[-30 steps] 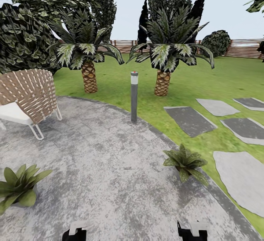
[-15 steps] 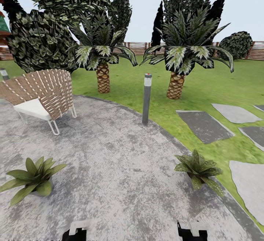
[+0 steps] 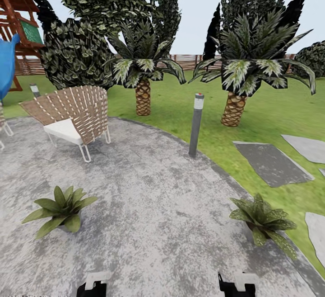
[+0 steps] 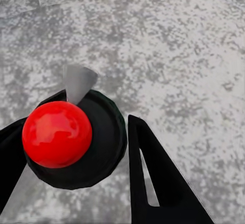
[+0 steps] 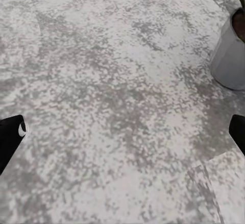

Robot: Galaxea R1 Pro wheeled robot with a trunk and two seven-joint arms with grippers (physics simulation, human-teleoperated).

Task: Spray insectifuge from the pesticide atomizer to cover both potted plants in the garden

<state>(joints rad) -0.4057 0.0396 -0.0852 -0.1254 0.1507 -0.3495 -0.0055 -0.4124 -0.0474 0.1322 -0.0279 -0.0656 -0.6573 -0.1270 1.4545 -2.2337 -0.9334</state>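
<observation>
The left claw [image 4: 75, 132] has its two black fingers closed in against a round black body topped by a glossy red ball, with a pale grey cone poking out behind. I take this for the pesticide atomizer [image 4: 104, 132], seen end-on and already in hand. The right claw [image 5: 122, 127] is spread wide with nothing between its fingers. It hangs over speckled paving, with a smooth grey pot [image 5: 229, 55] just beyond it.

Over the last second the whole head view has slid: the camera has swung toward the robot's left, and the things themselves have not moved. The left potted plant [image 3: 61, 209], cut off at the frame's edge a second ago, now sits fully in frame. The right potted plant [image 3: 264, 220] is at the patio's rim. A wooden playset [image 3: 18, 12] and a blue slide [image 3: 5, 64] have come into view. With both plants framed and the bottle gripped, turning further left, toward the left plant, looks like the next step, and either plant is near.

The round patio [image 3: 153, 206] is mottled grey stone, rough-looking. The plants are low rosettes of broad pointed leaves. Behind stand a woven brown wicker chair [image 3: 76, 109] with a white cushion, a slim grey lamp post [image 3: 195, 125], scaly-trunked palms [image 3: 143, 68], flat grey stepping stones [image 3: 271, 163] and green lawn [image 3: 180, 102].
</observation>
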